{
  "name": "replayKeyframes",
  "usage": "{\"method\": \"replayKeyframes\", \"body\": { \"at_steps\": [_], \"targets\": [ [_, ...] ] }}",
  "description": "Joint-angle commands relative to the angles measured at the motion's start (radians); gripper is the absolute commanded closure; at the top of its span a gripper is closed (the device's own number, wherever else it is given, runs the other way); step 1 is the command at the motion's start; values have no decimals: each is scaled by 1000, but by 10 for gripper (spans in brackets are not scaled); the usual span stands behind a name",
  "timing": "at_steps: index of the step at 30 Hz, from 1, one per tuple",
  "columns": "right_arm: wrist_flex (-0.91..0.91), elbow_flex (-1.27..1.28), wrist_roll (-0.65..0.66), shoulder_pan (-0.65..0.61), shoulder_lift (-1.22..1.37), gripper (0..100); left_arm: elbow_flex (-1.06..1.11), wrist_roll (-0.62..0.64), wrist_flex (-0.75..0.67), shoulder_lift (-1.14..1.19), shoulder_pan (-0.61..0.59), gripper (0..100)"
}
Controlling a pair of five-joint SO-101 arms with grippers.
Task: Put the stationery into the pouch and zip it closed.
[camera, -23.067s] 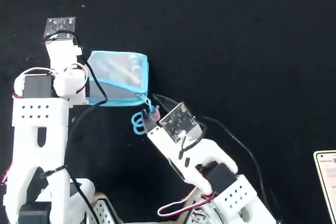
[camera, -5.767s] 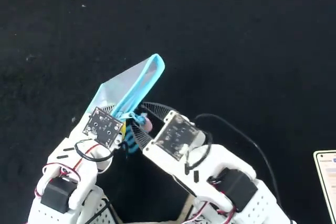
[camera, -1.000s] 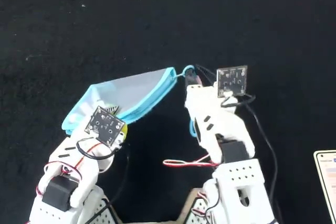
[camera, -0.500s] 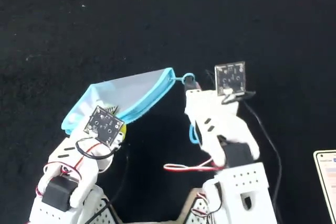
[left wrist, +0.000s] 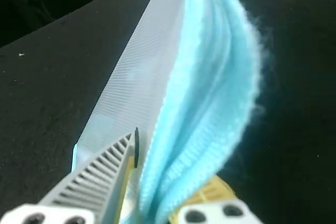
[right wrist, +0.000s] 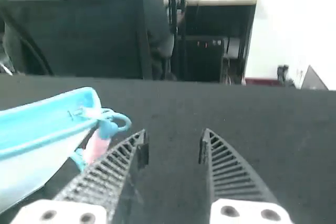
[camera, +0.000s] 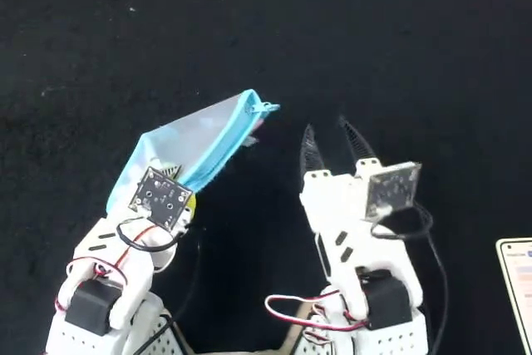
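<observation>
High view, left to right. The left gripper (camera: 173, 182) is clamped on the near end of the pouch (camera: 199, 140); in the left wrist view its ribbed finger (left wrist: 107, 169) presses against the translucent side panel while the blue zip band runs between the jaws. The pouch extends from this grip obliquely toward the middle of the black table (camera: 416, 56). The zip pull (camera: 268, 109) sits at the pouch's far corner, so the zip appears drawn fully along, though the contents cannot be made out. The right gripper (camera: 326, 134) stands just beside that corner, apart from it, jaws spread wide and holding nothing. A phone lies at the right edge.
</observation>
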Motion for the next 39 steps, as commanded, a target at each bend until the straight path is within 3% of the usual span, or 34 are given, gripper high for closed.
{"method": "replayKeyframes", "body": {
  "at_steps": [1, 11, 14, 17, 21, 24, 31, 39],
  "targets": [
    [-5, -7, -2, -12, -73, 837, -7, -2, 0, 3, -21, 971],
    [-107, -22, -9, -14, 153, 839, -8, 0, -31, 3, -65, 971],
    [-135, -76, -9, -23, 309, 839, -7, 5, -92, 3, -151, 971],
    [-153, -117, -6, -23, 447, 846, -8, 89, -147, 3, -265, 971],
    [-261, -117, -2, -18, 588, 992, -8, 201, -222, 3, -397, 971],
    [-325, -97, 0, -20, 661, 964, -7, 242, -262, 3, -452, 971],
    [-647, 44, 0, -23, 792, 977, -7, 239, -410, 5, -515, 971],
    [-655, 53, 110, -110, 860, 977, 97, 239, -634, 6, -512, 971]
  ]
}}
